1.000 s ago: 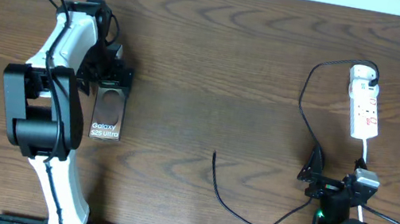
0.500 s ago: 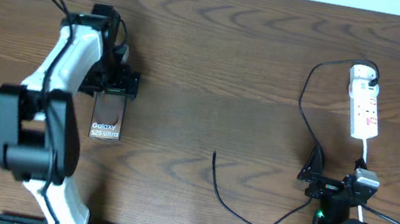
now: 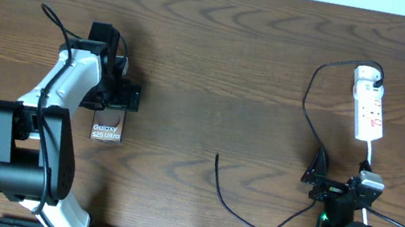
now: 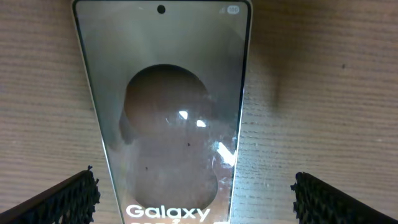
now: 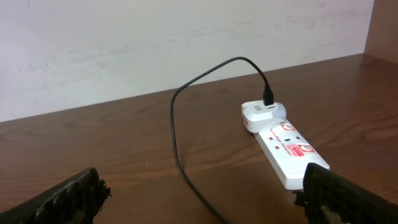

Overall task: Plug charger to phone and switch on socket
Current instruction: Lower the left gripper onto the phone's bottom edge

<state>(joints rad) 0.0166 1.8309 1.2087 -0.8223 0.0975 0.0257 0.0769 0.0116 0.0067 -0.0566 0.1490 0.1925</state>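
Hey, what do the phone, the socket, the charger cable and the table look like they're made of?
Phone: glossy, glass-like face; it mirrors light and shapes.
Socket: smooth white hard plastic, by its look, with a slight sheen.
Charger cable: matte black, probably a rubbery sheath; it lies in loose curves.
Table: brown wood grain; real wood or laminate, I cannot tell.

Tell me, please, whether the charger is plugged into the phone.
Not plugged in: the charger ends loose on the table, well apart from the phone.
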